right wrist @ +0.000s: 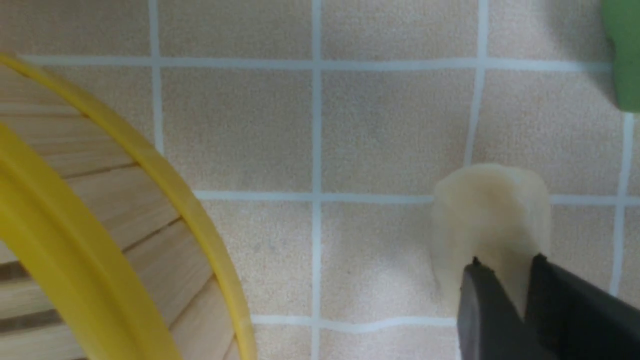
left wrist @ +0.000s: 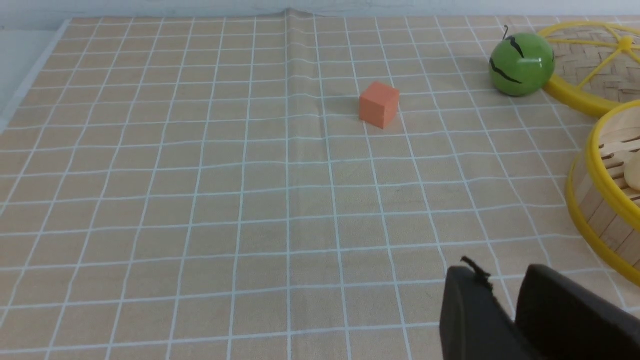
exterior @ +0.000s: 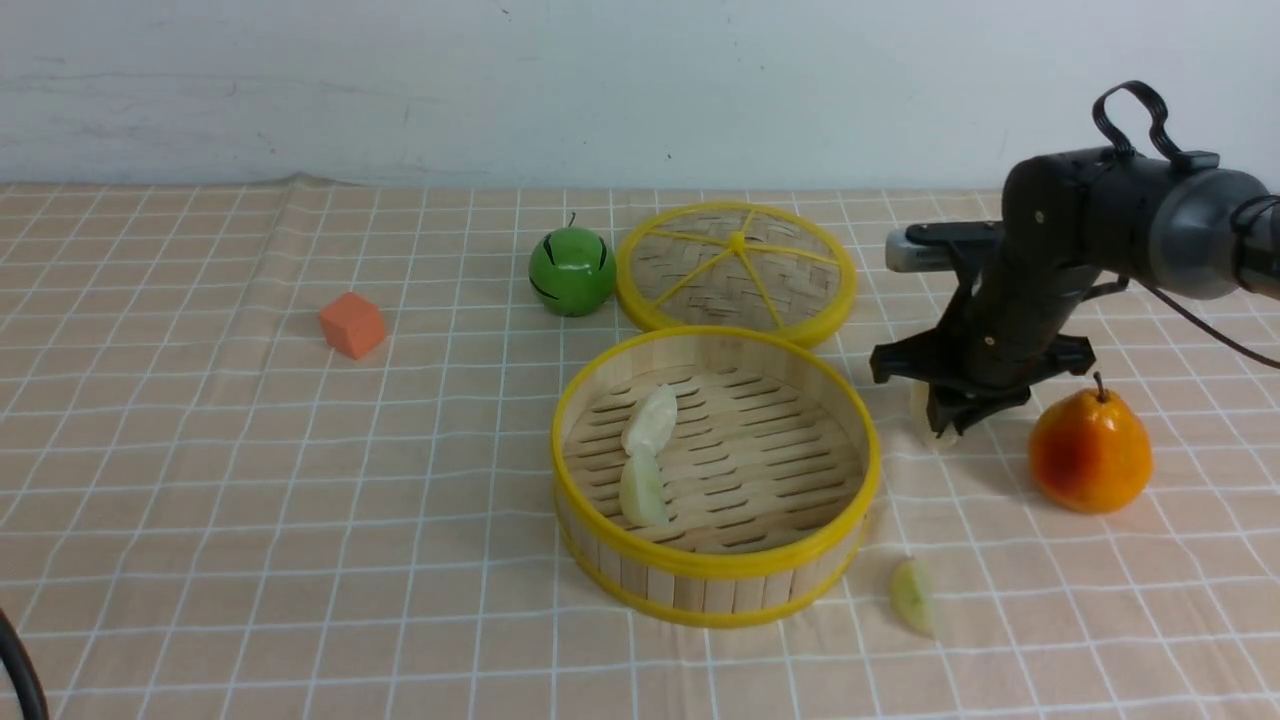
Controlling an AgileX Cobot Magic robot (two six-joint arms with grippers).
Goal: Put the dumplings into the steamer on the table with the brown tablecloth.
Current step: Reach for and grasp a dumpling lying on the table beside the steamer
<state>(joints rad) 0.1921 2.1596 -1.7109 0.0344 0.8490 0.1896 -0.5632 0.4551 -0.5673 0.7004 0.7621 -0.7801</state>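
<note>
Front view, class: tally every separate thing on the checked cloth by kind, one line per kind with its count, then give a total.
Steamer: 1
Dumplings: 4, two inside it, two outside
Woven lid: 1
Green round fruit: 1
Orange pear: 1
Orange cube: 1
Total: 9

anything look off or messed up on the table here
Nothing spilled or broken. The brown tablecloth is rucked into a ridge near its far edge, and one dumpling lies loose outside the steamer.

Dumpling (right wrist: pixel 487 210) blurred, perhaps between fingers (right wrist: pixel 482 310)
</note>
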